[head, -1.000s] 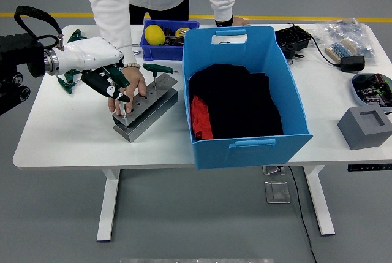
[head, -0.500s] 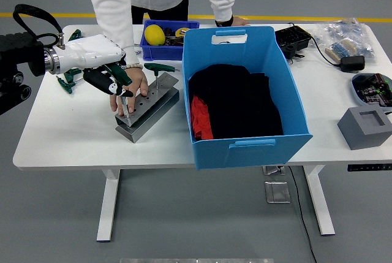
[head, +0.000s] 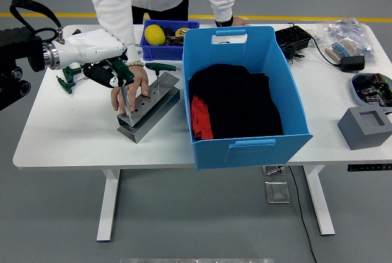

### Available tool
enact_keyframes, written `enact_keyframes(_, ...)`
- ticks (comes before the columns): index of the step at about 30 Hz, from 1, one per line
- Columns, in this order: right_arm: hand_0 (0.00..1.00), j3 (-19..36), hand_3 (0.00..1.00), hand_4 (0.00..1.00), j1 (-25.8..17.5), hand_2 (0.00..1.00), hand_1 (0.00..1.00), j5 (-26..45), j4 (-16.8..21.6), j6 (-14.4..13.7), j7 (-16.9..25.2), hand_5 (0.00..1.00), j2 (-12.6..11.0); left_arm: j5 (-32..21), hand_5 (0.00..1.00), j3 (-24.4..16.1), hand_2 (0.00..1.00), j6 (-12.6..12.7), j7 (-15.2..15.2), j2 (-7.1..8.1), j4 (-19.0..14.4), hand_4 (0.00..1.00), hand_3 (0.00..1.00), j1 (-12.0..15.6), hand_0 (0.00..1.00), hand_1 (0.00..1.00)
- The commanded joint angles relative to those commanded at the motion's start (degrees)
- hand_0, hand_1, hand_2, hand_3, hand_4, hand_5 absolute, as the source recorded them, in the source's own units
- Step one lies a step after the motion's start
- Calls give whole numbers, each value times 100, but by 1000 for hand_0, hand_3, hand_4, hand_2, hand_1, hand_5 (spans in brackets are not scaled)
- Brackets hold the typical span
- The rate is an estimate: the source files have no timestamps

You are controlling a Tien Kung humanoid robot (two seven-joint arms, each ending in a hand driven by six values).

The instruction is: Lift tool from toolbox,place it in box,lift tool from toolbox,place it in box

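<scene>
My left hand (head: 110,73), white-backed with black fingers, is shut on a green T-handle tool (head: 121,73). The tool's thin steel shaft (head: 126,102) hangs down, its tip still in a front hole of the grey metal toolbox block (head: 153,108). A second green T-handle tool (head: 158,68) stands in the block's far end. A person's hand (head: 136,83) rests on the block behind my fingers. Right of the block stands the big blue box (head: 294,100), with black and red cloth inside.
A small blue bin (head: 160,50) with a yellow object sits behind the block. More green tools (head: 66,80) lie at the far left. To the right are a black device (head: 293,38), a bag, a tray and a grey foam block (head: 365,128).
My left hand has risen and drawn the green-handled tool upward, so more of the shaft shows above the block. The person's hand stays on the block.
</scene>
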Motion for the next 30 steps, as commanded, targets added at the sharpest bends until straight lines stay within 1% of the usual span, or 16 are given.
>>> enact_keyframes(3,672,17,653,939,-3,746,661,-13,0,-1,0,722,0,2,571,-42,2,-17,8,19,-12,621,22,-21,185,2)
enact_keyframes(4,672,25,651,938,-5,746,661,-18,0,-2,0,722,0,1,541,-62,2,-23,10,27,-14,609,22,-25,181,2)
enact_keyframes(7,672,39,651,938,-7,746,661,-34,0,-3,0,722,-1,-25,541,-116,2,-31,8,49,-24,609,22,-31,181,2)
enact_keyframes(9,672,44,651,938,-9,746,661,-33,0,-4,1,722,0,-65,541,-153,2,-33,3,61,-36,609,22,-37,181,2)
enact_keyframes(10,672,46,651,937,-10,746,661,-33,0,-5,1,722,1,-91,518,-181,2,-35,1,68,-45,603,20,-40,159,2)
enact_keyframes(15,672,84,651,937,-19,746,661,-78,0,-5,-5,722,3,-270,518,-336,2,-50,8,109,-105,603,20,-65,159,2)
enact_keyframes(16,673,88,650,938,-21,745,661,-83,0,-5,-6,722,4,-306,510,-366,2,-56,11,119,-120,608,16,-71,143,2)
enact_keyframes(21,673,139,650,938,-32,745,661,-133,0,-7,-16,722,10,-454,510,-509,2,-116,44,177,-205,608,16,-98,143,2)
enact_keyframes(23,673,161,650,937,-42,745,661,-150,0,-7,-18,721,13,-502,491,-562,2,-143,61,203,-249,616,17,-116,145,2)
enact_keyframes(30,672,253,649,935,-59,746,661,-242,0,-10,-31,721,19,-589,486,-751,2,-196,103,304,-353,624,14,-200,142,2)
